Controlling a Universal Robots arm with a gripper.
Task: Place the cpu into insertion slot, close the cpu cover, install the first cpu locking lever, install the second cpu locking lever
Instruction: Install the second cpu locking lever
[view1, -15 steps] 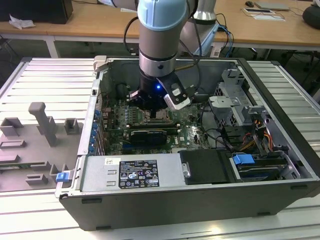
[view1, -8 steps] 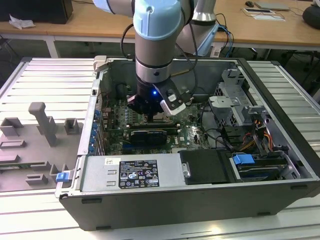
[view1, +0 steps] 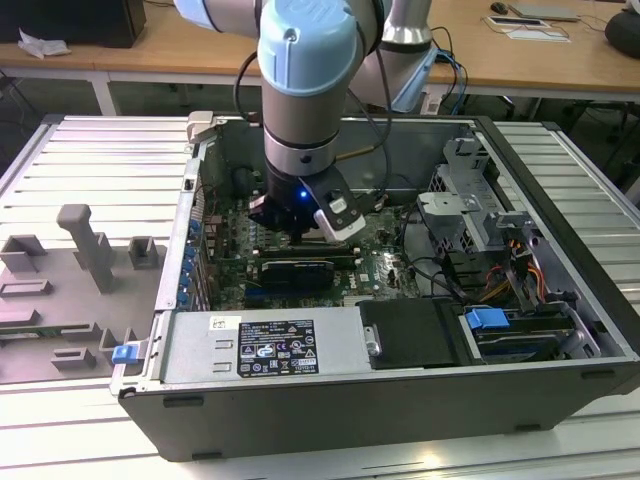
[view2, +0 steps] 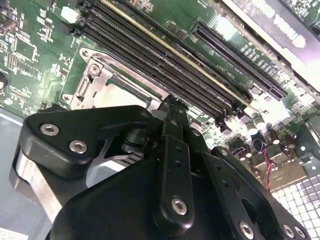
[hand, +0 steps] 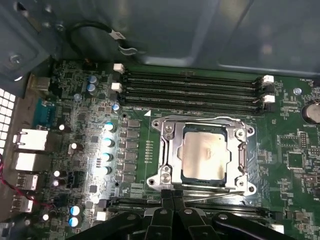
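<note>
Exterior view: the arm reaches into an open computer case (view1: 560, 300) on a ribbed metal tabletop (view1: 90, 160); wooden desks stand behind. First wrist view: the cpu (hand: 206, 156) sits in the insertion slot (hand: 170, 172), the cpu cover (hand: 240, 150) closed around it; the tool (hand: 173, 200), fingers together, holds nothing. Second wrist view: memory slots (view2: 165, 65) beside the socket.

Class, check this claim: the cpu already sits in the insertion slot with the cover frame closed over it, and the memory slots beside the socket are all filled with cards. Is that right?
Not quite. In the first wrist view the cpu does sit in the insertion slot with the cpu cover down around it, but the memory slots beside it stand mostly empty, with only one card in them.
</note>
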